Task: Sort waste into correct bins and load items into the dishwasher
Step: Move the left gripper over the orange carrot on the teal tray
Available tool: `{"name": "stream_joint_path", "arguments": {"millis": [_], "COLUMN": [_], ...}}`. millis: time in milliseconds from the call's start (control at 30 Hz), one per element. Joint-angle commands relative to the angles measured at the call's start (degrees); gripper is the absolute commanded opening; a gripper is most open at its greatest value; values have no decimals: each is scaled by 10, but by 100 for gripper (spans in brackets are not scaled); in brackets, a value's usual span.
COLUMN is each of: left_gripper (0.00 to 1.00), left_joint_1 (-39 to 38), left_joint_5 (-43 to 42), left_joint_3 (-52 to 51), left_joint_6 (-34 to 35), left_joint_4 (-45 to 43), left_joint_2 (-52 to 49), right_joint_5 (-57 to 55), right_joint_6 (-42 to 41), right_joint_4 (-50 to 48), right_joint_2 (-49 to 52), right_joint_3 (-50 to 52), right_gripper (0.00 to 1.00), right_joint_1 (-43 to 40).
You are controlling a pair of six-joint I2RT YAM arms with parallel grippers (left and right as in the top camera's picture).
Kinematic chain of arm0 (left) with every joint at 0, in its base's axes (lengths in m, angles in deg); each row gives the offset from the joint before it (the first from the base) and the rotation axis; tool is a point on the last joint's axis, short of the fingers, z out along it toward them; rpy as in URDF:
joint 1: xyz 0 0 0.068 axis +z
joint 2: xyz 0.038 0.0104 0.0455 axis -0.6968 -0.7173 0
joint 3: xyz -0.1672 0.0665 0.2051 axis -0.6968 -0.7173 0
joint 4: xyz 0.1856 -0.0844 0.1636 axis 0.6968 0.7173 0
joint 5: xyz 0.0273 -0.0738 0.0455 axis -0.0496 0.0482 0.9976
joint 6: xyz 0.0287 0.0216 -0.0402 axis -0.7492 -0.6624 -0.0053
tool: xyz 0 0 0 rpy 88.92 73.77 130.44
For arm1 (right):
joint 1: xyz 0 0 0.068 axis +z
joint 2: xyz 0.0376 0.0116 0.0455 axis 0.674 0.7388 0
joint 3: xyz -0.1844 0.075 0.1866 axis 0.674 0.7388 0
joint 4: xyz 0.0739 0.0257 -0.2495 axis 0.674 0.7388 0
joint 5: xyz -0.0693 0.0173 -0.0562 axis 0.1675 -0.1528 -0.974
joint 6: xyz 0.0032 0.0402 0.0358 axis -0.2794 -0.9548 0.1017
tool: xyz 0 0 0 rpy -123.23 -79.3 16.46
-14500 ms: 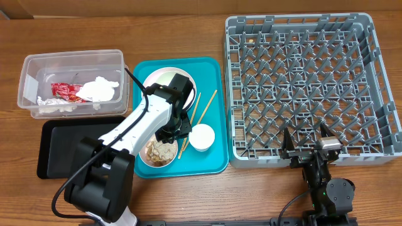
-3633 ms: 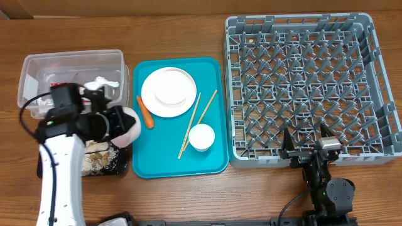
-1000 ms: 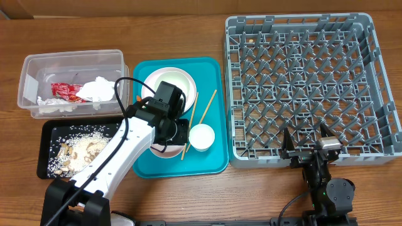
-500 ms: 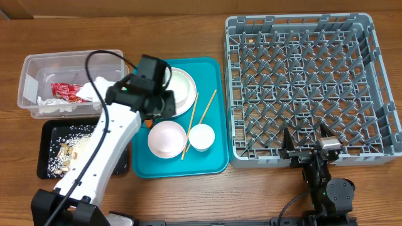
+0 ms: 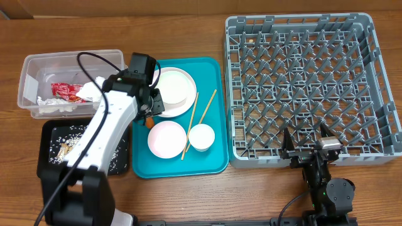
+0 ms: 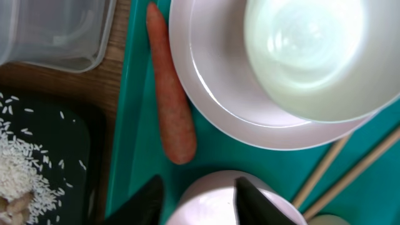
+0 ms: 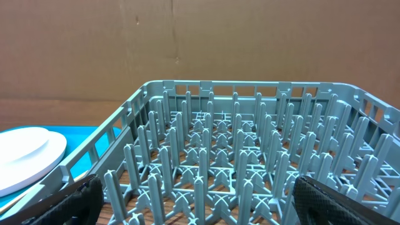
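The small orange carrot (image 6: 174,119) lies on the teal tray's left side, beside the white plate (image 6: 250,119). My left gripper (image 5: 151,108) hovers over the carrot; its jaws (image 6: 199,201) stand apart above the rim of a white bowl (image 5: 167,139) and hold nothing. A small white cup (image 5: 202,137) and the chopsticks (image 5: 198,122) lie to the bowl's right. The clear tub (image 5: 28,78) holds the red wrapper (image 5: 63,91) and tissue (image 5: 97,90). The black tray (image 5: 45,129) holds rice and scraps. My right gripper (image 5: 308,147) rests open at the grey dish rack's (image 5: 308,81) front edge.
The teal tray (image 5: 213,160) sits between the bins on the left and the rack on the right. The clear tub's corner (image 6: 56,31) and the black tray (image 6: 44,162) lie close to the left of my left gripper. In the right wrist view, rack pegs (image 7: 250,156) fill the space ahead.
My left gripper let go of the white bowl on the teal tray, opened its jaws, and moved back and left to above the carrot. The right arm stayed still.
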Motion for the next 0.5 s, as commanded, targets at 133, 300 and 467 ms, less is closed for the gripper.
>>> {"name": "stream_joint_path", "arguments": {"millis": [133,300,467], "left_gripper": [100,85,49], "left_joint_1": [2,2,2], "left_joint_5": [18,18,19], "left_joint_3": [6,7,6], "left_joint_6": [-45,-51,-6], "left_joint_4": [-4,-1,6], "left_joint_2": [-26,-26,-26], "right_joint_5": [1,1,1], "right_joint_6": [0,1,0], "right_joint_4": [-3,-3,-3], "right_joint_2": [-5,-6,-6], "right_joint_3": [6,6,6], "right_gripper": [100,100,100], "right_joint_1": [-2,-2,-2]}}
